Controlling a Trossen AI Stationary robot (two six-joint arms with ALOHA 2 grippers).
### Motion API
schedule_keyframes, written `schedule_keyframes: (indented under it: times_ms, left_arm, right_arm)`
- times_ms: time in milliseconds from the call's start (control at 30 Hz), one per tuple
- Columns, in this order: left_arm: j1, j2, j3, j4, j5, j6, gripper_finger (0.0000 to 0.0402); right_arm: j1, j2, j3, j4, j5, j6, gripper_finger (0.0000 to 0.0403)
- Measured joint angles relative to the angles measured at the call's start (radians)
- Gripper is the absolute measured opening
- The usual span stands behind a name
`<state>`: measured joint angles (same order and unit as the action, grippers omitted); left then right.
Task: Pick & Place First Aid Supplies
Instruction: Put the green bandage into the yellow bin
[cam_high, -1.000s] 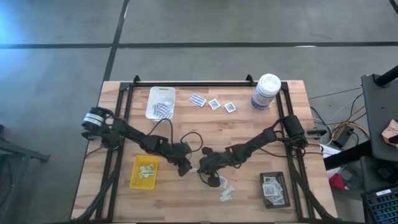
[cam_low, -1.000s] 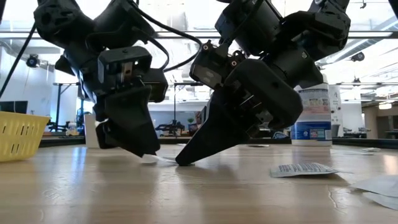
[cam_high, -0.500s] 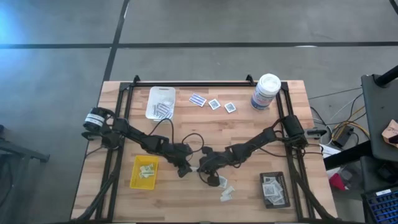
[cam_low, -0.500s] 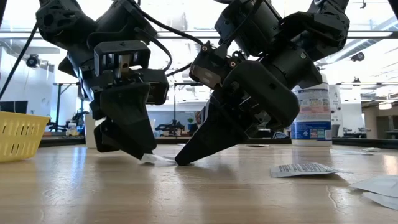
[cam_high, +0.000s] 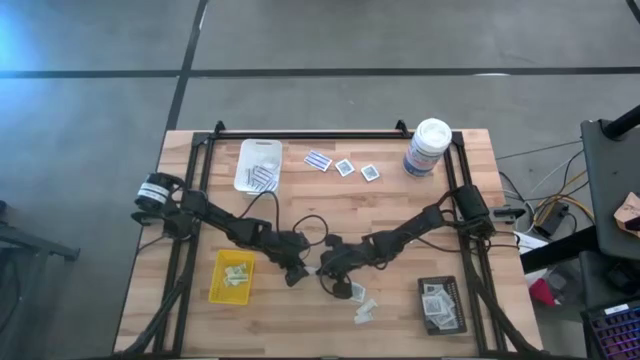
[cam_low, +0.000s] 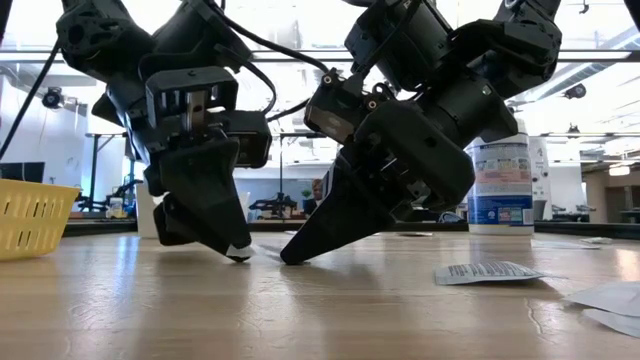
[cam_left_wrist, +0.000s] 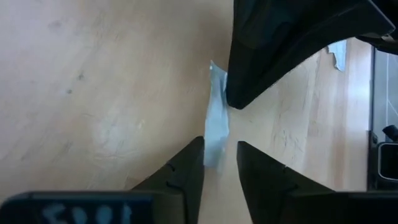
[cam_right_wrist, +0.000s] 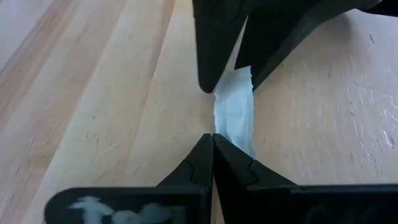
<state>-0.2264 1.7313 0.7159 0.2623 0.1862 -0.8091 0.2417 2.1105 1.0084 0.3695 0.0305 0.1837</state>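
Observation:
A small pale narrow packet (cam_right_wrist: 234, 109) lies flat on the wood at mid-table, between both grippers (cam_high: 309, 270). My left gripper (cam_left_wrist: 221, 163) comes down from the table's left. It is open by a narrow gap, with one finger on each side of the packet's end (cam_left_wrist: 216, 140). My right gripper (cam_right_wrist: 213, 148) is shut and slants down from the right onto the packet's other end. In the low view both sets of fingertips stand on the table, the left gripper (cam_low: 238, 252) and the right gripper (cam_low: 292, 258). My left gripper stands astride the packet's end (cam_right_wrist: 235, 78), fingers pointing down and across its width; I cannot tell whether the fingers (cam_right_wrist: 208, 78) touch it. My right gripper's shut fingertips (cam_left_wrist: 235, 99) press down at the packet's other end, at one long edge (cam_right_wrist: 225, 134). They slant in from the right, and the packet lies flat on the table.
A white tray (cam_high: 259, 152) with striped strips sits at the far left, a yellow tray (cam_high: 233, 276) near left, a black tray (cam_high: 440, 304) near right. A tall white canister (cam_high: 428, 147) stands far right. Loose packets lie far centre (cam_high: 345, 167) and near the right gripper (cam_high: 362, 308).
My left gripper has tipped slightly more upright over the packet's end. In the low view, the pale strip that showed between the two grippers is now mostly covered. The packet has stayed on the table.

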Motion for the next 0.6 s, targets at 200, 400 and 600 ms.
schedule_keyframes:
  times_ms: [200, 400, 600]
  left_arm:
    - [0.001, 0.000, 0.000, 0.004, -0.020, 0.012, 0.0064]
    - [0.002, 0.000, 0.000, 0.006, -0.022, 0.021, 0.0018]
    - [0.002, 0.000, 0.000, 0.008, -0.023, 0.031, 0.0002]
  right_arm:
    - [-0.001, 0.000, 0.000, 0.000, 0.000, 0.000, 0.0008]
    - [-0.001, 0.001, 0.014, -0.009, -0.005, 0.000, 0.0008]
    - [0.001, 0.002, 0.052, -0.024, -0.003, 0.014, 0.0008]
